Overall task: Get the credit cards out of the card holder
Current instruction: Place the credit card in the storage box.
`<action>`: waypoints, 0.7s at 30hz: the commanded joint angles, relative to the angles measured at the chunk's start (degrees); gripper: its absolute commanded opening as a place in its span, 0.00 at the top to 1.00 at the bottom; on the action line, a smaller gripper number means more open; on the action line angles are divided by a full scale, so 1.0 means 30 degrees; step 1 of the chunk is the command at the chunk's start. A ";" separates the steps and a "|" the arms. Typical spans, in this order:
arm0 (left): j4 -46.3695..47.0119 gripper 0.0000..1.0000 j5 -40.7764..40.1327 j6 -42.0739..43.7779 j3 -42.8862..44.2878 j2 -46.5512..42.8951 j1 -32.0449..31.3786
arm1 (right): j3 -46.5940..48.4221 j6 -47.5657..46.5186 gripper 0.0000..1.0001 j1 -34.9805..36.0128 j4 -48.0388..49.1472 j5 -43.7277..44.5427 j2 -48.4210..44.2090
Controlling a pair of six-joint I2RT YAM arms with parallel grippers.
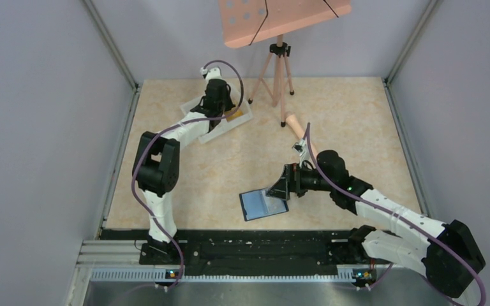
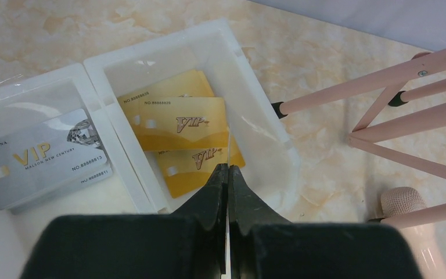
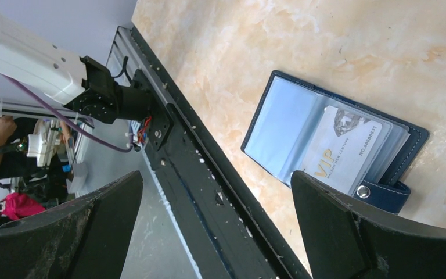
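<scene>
The card holder (image 1: 263,205) lies open near the table's front edge, blue with pale slots (image 3: 284,125). A grey-silver credit card (image 3: 340,151) still sits in one of its slots. My right gripper (image 1: 279,188) hovers just right of it, open and empty (image 3: 216,180). My left gripper (image 1: 217,102) is at the far left over the white tray (image 2: 96,81). It is shut (image 2: 227,168) on a thin card seen edge-on as a pale line. Below it, yellow cards (image 2: 174,122) lie in the tray's right compartment and grey-silver cards (image 2: 40,157) in the left.
A pink tripod (image 1: 279,70) carrying a perforated pink board (image 1: 281,19) stands at the back, its legs (image 2: 406,110) close to the tray. A pink handle-like object (image 1: 296,127) lies mid-table. A black rail (image 3: 209,174) runs along the near edge.
</scene>
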 commanded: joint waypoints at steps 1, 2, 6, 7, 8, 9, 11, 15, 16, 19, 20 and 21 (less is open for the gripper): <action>0.0867 1.00 0.0464 0.0904 0.0492 0.0028 0.0084 | 0.0538 -0.0329 0.01 -0.0174 0.1193 -0.0103 0.0382; 0.0999 1.00 0.0344 0.1034 0.0380 0.0001 0.0078 | 0.0543 -0.0335 0.01 -0.0169 0.1193 -0.0116 0.0428; 0.1650 1.00 0.0270 0.1795 0.0013 0.0060 0.0091 | 0.0544 -0.0377 0.01 -0.0194 0.1193 -0.0092 0.0401; 0.1833 1.00 0.0349 0.2032 -0.0064 0.0093 0.0086 | 0.0540 -0.0370 0.01 -0.0194 0.1174 -0.0085 0.0386; 0.2032 1.00 0.0444 0.2270 -0.0151 0.0105 0.0075 | 0.0528 -0.0388 0.01 -0.0194 0.1176 -0.0066 0.0362; 0.2196 1.00 0.0474 0.2453 -0.0220 0.0143 0.0095 | 0.0523 -0.0371 0.01 -0.0194 0.1165 -0.0060 0.0349; 0.2549 1.00 0.0680 0.2875 -0.0389 0.0167 0.0095 | 0.0499 -0.0369 0.01 -0.0192 0.1163 -0.0030 0.0342; 0.2783 1.00 0.1137 0.3425 -0.0458 0.0286 0.0087 | 0.0482 -0.0426 0.01 -0.0199 0.1178 0.0033 0.0359; 0.2806 1.00 0.1227 0.3469 -0.0515 0.0319 0.0079 | 0.0466 -0.0431 0.01 -0.0180 0.1140 0.0033 0.0385; 0.3200 1.00 0.1480 0.3508 -0.0819 0.0309 0.0125 | 0.0508 -0.0492 0.01 -0.0194 0.1134 0.0089 0.0391; 0.3319 1.00 0.1548 0.3509 -0.0901 0.0337 0.0127 | 0.0528 -0.0546 0.01 -0.0190 0.1119 0.0095 0.0418; 0.3441 1.00 0.1608 0.3509 -0.0962 0.0340 0.0102 | 0.0531 -0.0578 0.01 -0.0179 0.1107 0.0089 0.0440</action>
